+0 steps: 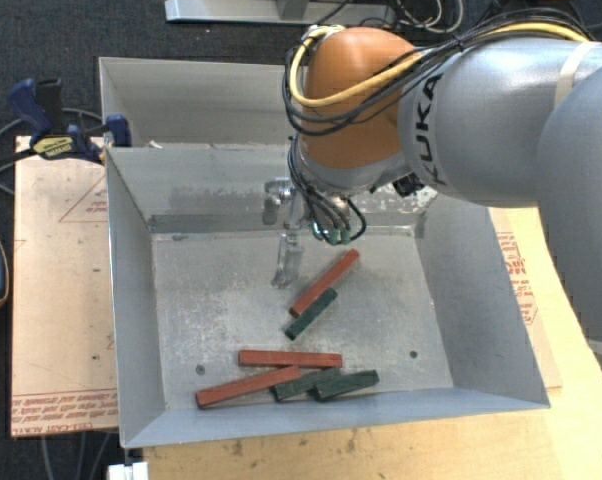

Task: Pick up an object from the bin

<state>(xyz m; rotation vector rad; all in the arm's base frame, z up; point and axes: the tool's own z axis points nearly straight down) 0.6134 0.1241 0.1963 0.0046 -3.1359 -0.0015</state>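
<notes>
Nearest candidate is the red stick (326, 280) mid-bin, a bit right of centre, lying flat on the floor of the bin (181, 268). Its long axis runs diagonally: low end toward the near left, high end toward the far right wall. A dark green stick (309, 318) lies alongside its lower end on roughly the same diagonal, touching or partly tucked under it; you can't separate the two from this angle.

The gripper (285, 268) hangs low, just beside the red stick on its left, not around it. You can't tell from here whether the jaws are released or clenched. Nothing shows in them.

Progress: I'd call it early. Nothing is grasped or lifted, so the whole pick is left: line up across the stick's short axis, close, raise.

Other options sit well apart along the near wall: a flat red bar (289, 359), a longer red bar (246, 387) and a pair of green sticks (331, 383), loosely heaped.
</notes>
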